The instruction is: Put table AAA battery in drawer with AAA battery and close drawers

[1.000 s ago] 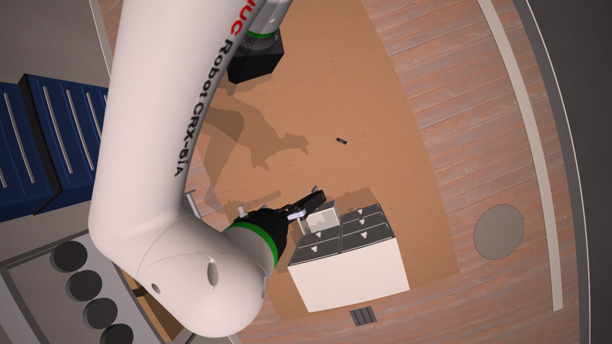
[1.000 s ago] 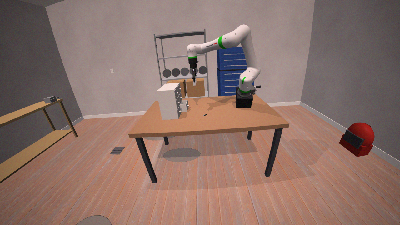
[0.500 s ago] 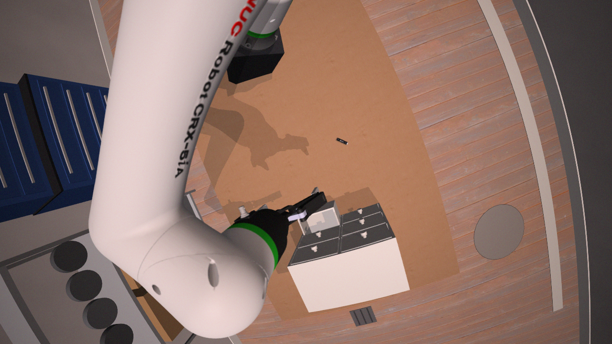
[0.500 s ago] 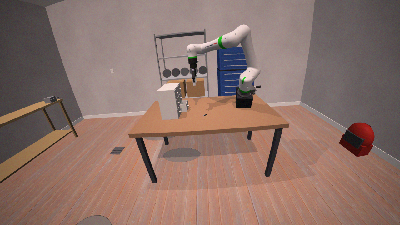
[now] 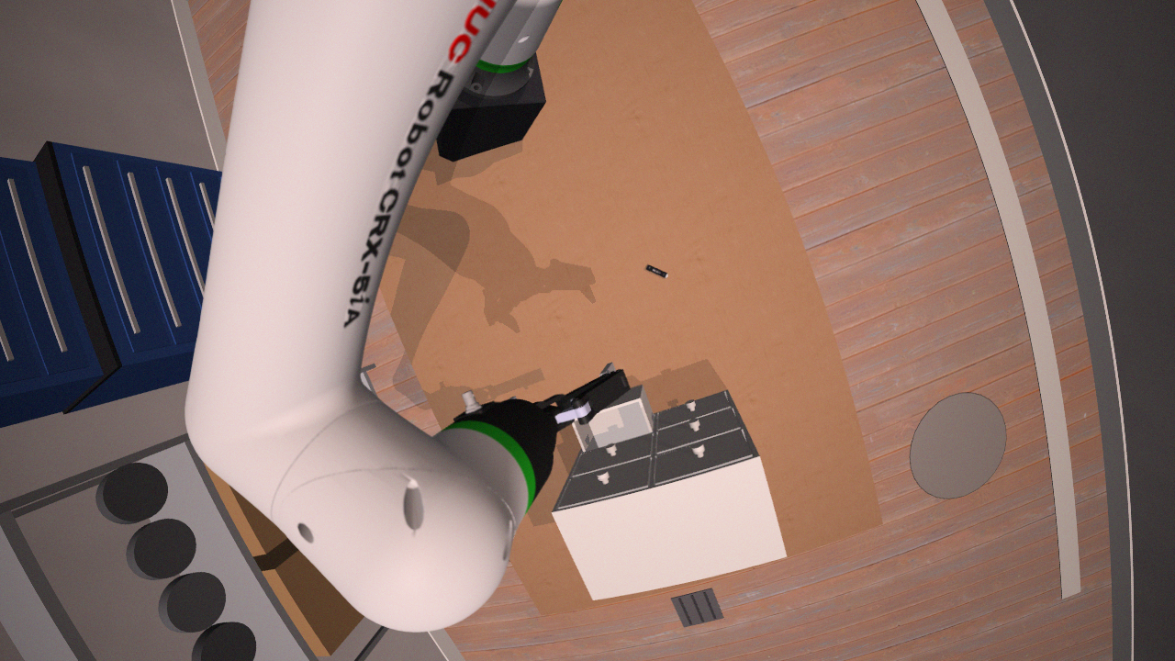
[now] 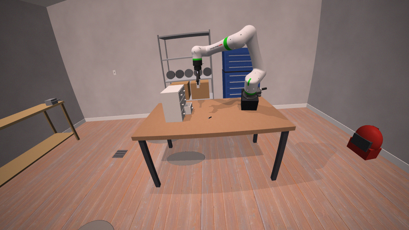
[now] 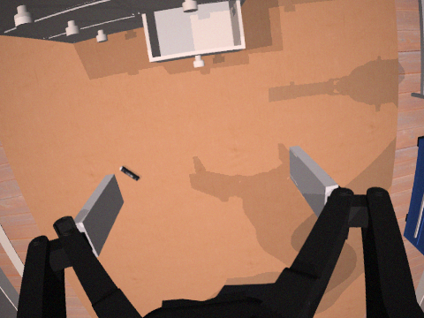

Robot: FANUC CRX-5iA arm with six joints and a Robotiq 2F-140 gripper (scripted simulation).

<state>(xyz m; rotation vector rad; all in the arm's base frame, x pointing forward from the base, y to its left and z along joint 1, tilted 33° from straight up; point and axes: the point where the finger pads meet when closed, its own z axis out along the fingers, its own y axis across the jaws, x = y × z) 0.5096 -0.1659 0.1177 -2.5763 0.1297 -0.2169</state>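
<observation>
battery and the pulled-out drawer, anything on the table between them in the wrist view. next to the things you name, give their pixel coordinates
Only bare tabletop and a strip of shadow by the drawer (image 7: 197,56) separate it from the battery (image 7: 130,173).

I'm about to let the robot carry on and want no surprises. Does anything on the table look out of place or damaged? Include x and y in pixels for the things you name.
Nothing looks damaged or spilled. One low drawer (image 5: 646,405) (image 6: 188,108) (image 7: 197,58) sticks out of the white chest (image 5: 669,526) (image 6: 172,105), unlike the others. The battery (image 5: 656,271) (image 6: 210,117) (image 7: 130,173) lies loose on the table, as the task expects.
</observation>
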